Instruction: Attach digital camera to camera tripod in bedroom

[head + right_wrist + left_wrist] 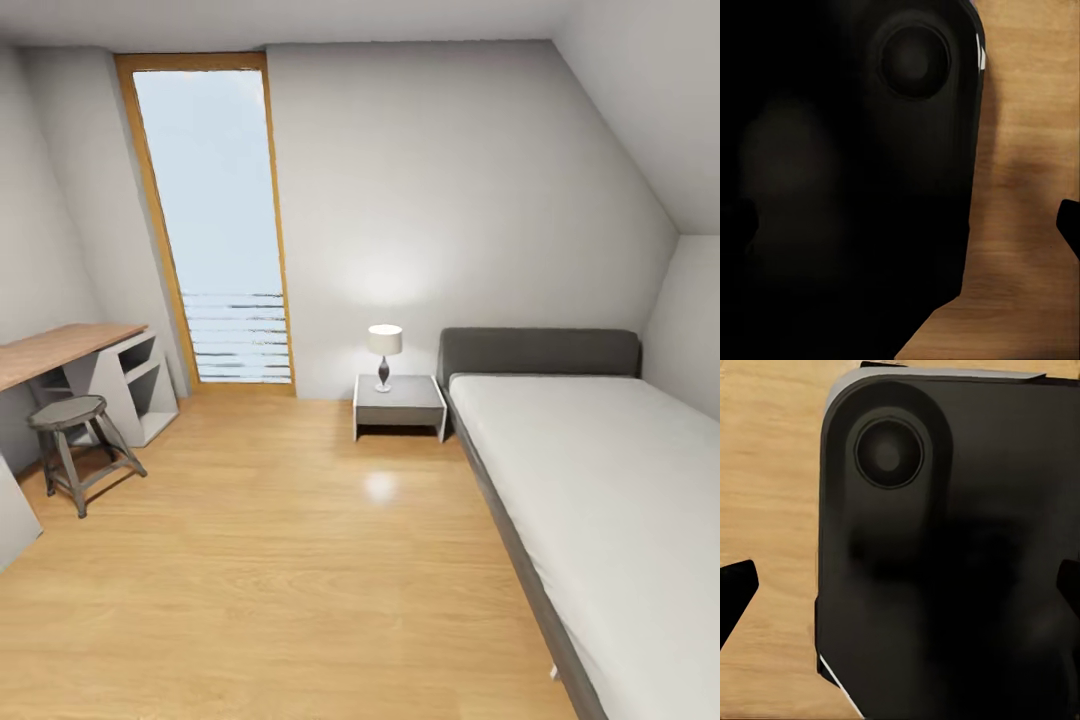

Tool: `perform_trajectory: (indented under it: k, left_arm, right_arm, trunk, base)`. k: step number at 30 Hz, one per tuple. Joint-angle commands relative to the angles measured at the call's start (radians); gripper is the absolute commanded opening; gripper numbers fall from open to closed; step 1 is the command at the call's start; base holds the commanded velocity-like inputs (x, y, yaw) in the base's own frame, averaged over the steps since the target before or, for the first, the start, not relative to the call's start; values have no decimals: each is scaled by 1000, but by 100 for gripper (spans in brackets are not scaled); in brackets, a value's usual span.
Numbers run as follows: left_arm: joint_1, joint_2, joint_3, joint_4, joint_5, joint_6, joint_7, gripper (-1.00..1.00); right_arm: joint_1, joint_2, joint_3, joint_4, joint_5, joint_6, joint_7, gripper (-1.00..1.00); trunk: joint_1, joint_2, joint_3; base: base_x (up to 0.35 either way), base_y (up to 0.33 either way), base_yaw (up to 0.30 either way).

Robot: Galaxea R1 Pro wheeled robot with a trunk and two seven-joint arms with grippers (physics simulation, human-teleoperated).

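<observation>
Across bedroom, head view: wood floor (300,560), one bed (600,480) at right, one nightstand (400,402) with one lamp (384,355), one counter (60,348) at left, one stool (75,440) beside it, one tall window (222,220). Digital camera and camera tripod nowhere among these; direction and nearer arm cannot be judged. Wrist views: dark robot body (960,555) over floor, black tips at edges; tool opening cannot tell, nothing seen held. Judgement: search still ahead.

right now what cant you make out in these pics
- Head view: the desk is cut off by the left edge, so its far end is hidden.
- Head view: the bed runs off the right and bottom edges.
- Left wrist view: a dark rounded body blocks most of the wood floor.
- Right wrist view: the dark mass is too shadowed to identify.
- Wrist views: whether the grippers are open.
</observation>
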Motion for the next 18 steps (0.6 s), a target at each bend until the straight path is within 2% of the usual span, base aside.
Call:
perform_trajectory:
  k: [1,2,6,13,18]
  left_arm:
    - [1,0,10,-1,29,-1,0,100]
    - [0,1,16,-1,52,-1,-1,100]
    - [0,0,22,-1,95,-1,-1,100]
    - [1,-1,25,-1,117,-2,-1,100]
    - [0,-2,24,-1,118,-2,-1,100]
  right_arm:
    - [0,-1,1,-1,1,-2,0,100]
    - [0,-3,1,-1,1,-2,0,100]
    - [0,-4,2,-1,1,-3,0,100]
    - [0,-4,4,0,1,-2,2,100]
    - [0,-4,5,0,1,-2,1,100]
  trunk:
    - [0,0,-1]
    - [0,0,-1]
    - [0,0,-1]
    - [0,0,-1]
    - [0,0,-1]
  base:
    - [0,0,274]
    - [0,0,273]
    - [0,0,268]
    - [0,-3,243]
    - [16,-129,226]
